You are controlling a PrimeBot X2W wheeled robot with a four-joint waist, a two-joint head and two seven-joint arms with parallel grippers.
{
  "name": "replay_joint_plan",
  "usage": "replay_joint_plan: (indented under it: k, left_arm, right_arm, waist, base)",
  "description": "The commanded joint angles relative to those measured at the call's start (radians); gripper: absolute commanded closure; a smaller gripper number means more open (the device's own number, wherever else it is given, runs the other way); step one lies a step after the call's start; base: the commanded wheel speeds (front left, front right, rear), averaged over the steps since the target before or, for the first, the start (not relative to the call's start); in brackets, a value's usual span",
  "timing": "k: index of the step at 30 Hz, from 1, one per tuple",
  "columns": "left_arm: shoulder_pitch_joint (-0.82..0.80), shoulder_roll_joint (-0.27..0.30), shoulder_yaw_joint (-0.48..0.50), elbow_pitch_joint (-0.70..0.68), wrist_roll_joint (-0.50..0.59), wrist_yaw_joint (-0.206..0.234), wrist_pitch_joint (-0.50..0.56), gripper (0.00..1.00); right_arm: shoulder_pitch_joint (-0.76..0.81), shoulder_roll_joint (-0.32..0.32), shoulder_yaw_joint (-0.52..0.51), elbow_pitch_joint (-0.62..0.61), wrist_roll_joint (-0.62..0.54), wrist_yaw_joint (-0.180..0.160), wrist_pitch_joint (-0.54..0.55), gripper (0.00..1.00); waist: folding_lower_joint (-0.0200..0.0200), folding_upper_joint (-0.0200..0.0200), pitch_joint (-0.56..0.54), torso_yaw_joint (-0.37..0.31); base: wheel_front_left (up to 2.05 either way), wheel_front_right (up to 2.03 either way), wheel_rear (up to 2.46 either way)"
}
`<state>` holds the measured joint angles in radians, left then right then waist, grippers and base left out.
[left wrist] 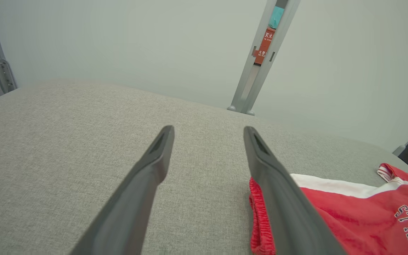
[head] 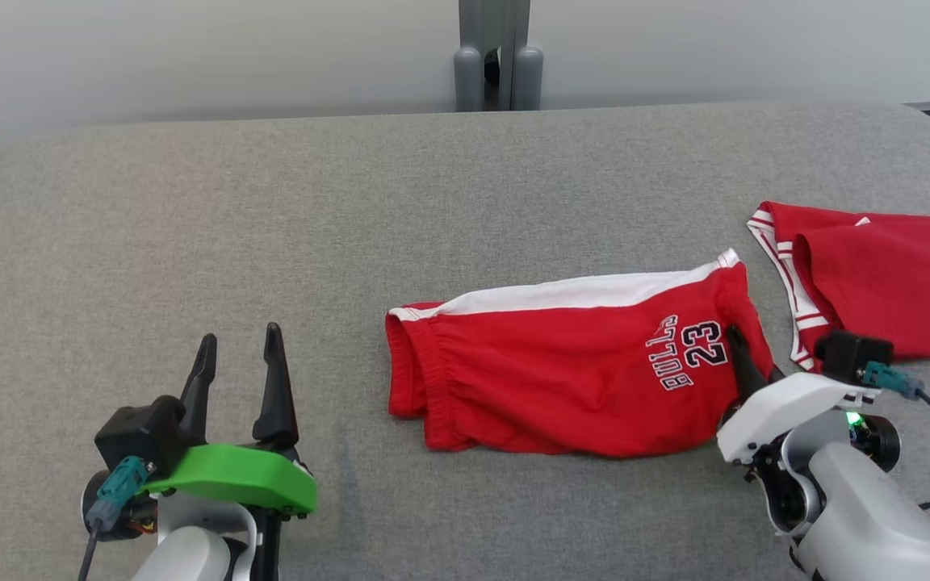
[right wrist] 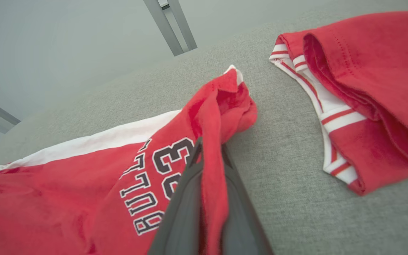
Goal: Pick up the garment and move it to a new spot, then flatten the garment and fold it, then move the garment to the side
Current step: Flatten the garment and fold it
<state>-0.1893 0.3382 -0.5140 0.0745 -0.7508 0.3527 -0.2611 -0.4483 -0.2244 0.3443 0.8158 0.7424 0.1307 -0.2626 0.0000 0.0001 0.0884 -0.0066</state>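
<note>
Shorts (head: 562, 379), red with a white stripe and a "BULLS 23" print, lie on the grey table (head: 271, 242), right of centre in our head view, with the gathered waistband at their left end. Our right gripper (head: 738, 343) is clamped on their right edge, and a ridge of red cloth is bunched up between its fingers. Our left gripper (head: 240, 335) sits well apart at the lower left, fingers spread wide and holding nothing. A red jersey (head: 885, 274) lies near the shorts, to their right, not touching them.
</note>
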Motion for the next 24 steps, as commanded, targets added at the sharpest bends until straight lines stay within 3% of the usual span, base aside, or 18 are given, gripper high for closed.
replay_joint_plan:
  k: [1, 6, 11, 18, 24]
  left_arm:
    - [0.016, 0.0, 0.0, 0.007, 0.0, 0.0, -0.004, 0.0]
    - [0.025, -0.007, 0.001, 0.015, -0.003, -0.006, -0.004, 0.0]
    - [0.032, -0.011, 0.001, 0.018, -0.004, -0.009, -0.004, 0.0]
    - [0.029, -0.02, -0.001, 0.021, -0.003, -0.016, -0.004, 0.0]
    - [0.02, -0.028, -0.011, 0.029, -0.001, -0.024, -0.003, 0.0]
  right_arm:
    - [0.034, 0.018, -0.033, -0.018, -0.038, 0.0, -0.002, 1.0]
    - [0.094, 0.079, -0.116, -0.083, -0.158, 0.0, -0.003, 1.0]
    - [0.096, 0.122, -0.123, -0.167, -0.23, 0.0, 0.024, 1.0]
    - [0.071, 0.168, -0.053, -0.296, -0.268, 0.0, 0.119, 1.0]
    - [0.056, 0.173, 0.055, -0.3, -0.226, 0.0, 0.176, 1.0]
  waist:
    - [0.0, -0.0001, -0.008, 0.011]
    - [0.0, -0.0001, -0.023, 0.044]
    - [0.0, -0.0001, -0.033, 0.077]
    - [0.0, -0.0001, -0.035, 0.139]
    - [0.0, -0.0001, -0.036, 0.19]
  base:
    - [0.0, 0.0, 0.0]
    - [0.0, 0.0, 0.0]
    - [0.0, 0.0, 0.0]
    - [0.0, 0.0, 0.0]
    - [0.0, 0.0, 0.0]
